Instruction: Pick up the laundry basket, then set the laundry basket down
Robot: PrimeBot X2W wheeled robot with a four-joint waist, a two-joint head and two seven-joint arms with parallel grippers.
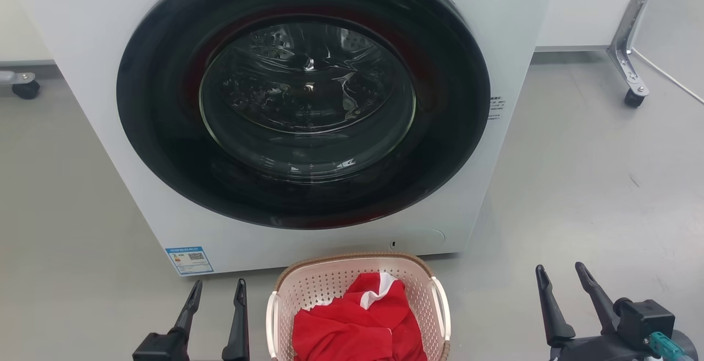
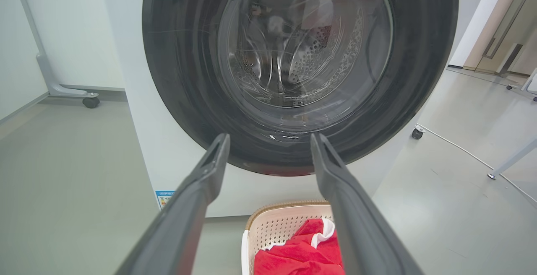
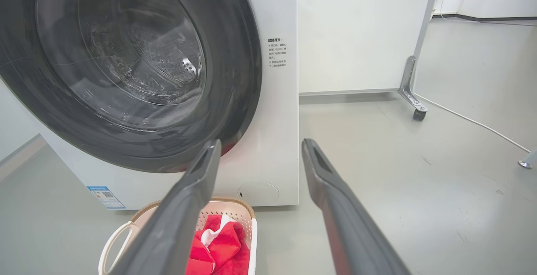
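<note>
The laundry basket (image 1: 330, 281) stands on the floor right in front of the washing machine, cream with perforated walls, a brown rim and white side handles. A red and white cloth (image 1: 357, 322) fills it. My left gripper (image 1: 217, 289) is open a little to the basket's left, fingers apart with nothing between them. My right gripper (image 1: 561, 275) is open farther off to the basket's right, also holding nothing. The basket (image 2: 277, 224) shows low between the left fingers (image 2: 201, 182) in the left wrist view, and the basket (image 3: 239, 212) sits at lower left in the right wrist view.
The white washing machine (image 1: 82, 47) with its shut dark round door (image 1: 302, 97) rises just behind the basket. A wheeled panel leg (image 1: 632, 75) stands at the right rear, a castor (image 1: 25, 88) at the left. Grey floor lies on both sides.
</note>
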